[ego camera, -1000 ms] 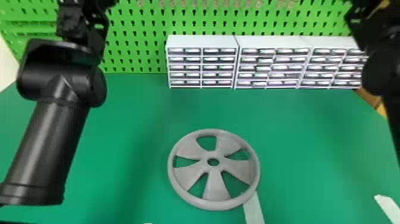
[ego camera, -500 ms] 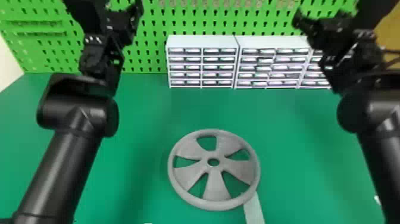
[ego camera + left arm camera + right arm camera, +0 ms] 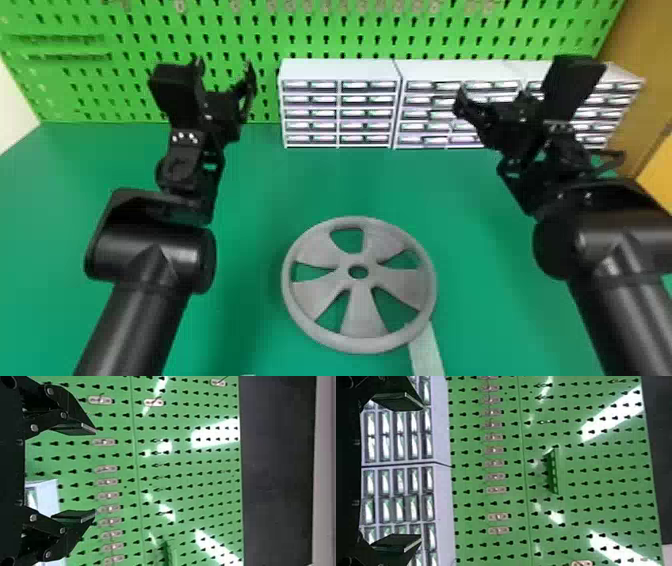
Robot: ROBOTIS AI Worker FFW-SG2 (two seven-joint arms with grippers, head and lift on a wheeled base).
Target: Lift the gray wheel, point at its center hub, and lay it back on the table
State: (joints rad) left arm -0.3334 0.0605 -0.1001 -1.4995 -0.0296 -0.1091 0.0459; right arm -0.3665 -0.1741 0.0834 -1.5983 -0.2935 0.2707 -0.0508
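The gray wheel point(image 3: 325, 295) lies flat on the green table, its round center hub hole facing up, with neither arm touching it. Beyond the wheel to the left, my left gripper point(image 3: 225, 70) is raised in front of the pegboard, fingers apart and empty. My right gripper point(image 3: 505, 82) is held up on the far right side, before the drawer units. In the left wrist view the left gripper point(image 3: 95, 472) is spread wide with the pegboard behind it. The right wrist view has the right gripper point(image 3: 422, 473) likewise open, facing drawers and pegboard.
White drawer units point(image 3: 340, 70) stand along the table's back edge against the green pegboard point(image 3: 260, 42). A pale strip point(image 3: 426, 350) lies on the table by the wheel's near right rim. Brown panelling point(image 3: 635, 65) rises at the right.
Both arms have come inward and lower in the head view, bringing their grippers into sight. The left moved right, the right moved left. The wheel stays where it was.
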